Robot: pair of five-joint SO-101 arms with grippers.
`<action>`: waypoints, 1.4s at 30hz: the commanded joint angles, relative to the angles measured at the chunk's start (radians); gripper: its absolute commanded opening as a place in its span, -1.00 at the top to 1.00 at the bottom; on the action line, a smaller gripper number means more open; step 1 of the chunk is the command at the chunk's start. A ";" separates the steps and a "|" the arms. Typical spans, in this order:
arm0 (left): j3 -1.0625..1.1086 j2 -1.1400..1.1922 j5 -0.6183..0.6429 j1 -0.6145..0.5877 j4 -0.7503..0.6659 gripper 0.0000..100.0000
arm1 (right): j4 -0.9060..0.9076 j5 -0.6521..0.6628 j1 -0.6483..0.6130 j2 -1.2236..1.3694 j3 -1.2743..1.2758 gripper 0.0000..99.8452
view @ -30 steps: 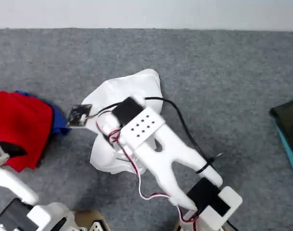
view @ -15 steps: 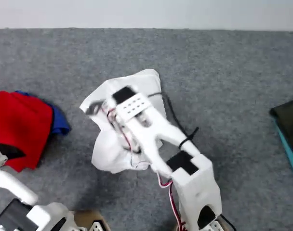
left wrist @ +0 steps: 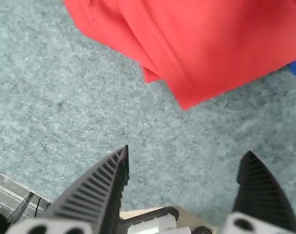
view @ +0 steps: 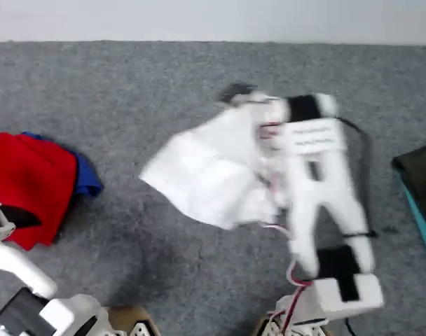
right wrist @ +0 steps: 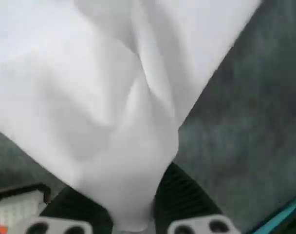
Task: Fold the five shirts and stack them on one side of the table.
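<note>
A white shirt (view: 213, 175) hangs lifted over the middle of the grey table, my right gripper (view: 258, 115) shut on its far right edge. In the right wrist view the white shirt (right wrist: 114, 107) drapes down between the dark fingers (right wrist: 179, 195). A folded red shirt (view: 27, 185) lies at the left side on top of a blue shirt (view: 87, 178). My left gripper (left wrist: 184, 168) hovers open just short of the red shirt (left wrist: 201, 44), nothing between its fingers (left wrist: 109, 183). The left arm's white base (view: 24, 280) stands at the front left.
A dark green shirt (view: 417, 175) on a teal one (view: 420, 224) lies at the right edge. Grey carpet-like table surface (view: 129, 84) stretches to the white wall at the back. A tan block (view: 132, 320) sits at the front edge.
The right arm has swung from the left of centre to the right, dragging and lifting the white shirt with it. The left arm and the red stack have stayed put.
</note>
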 commanded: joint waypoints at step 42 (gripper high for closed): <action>0.119 -0.046 0.000 0.158 0.029 0.33 | -0.242 0.144 -0.438 -0.035 0.629 0.31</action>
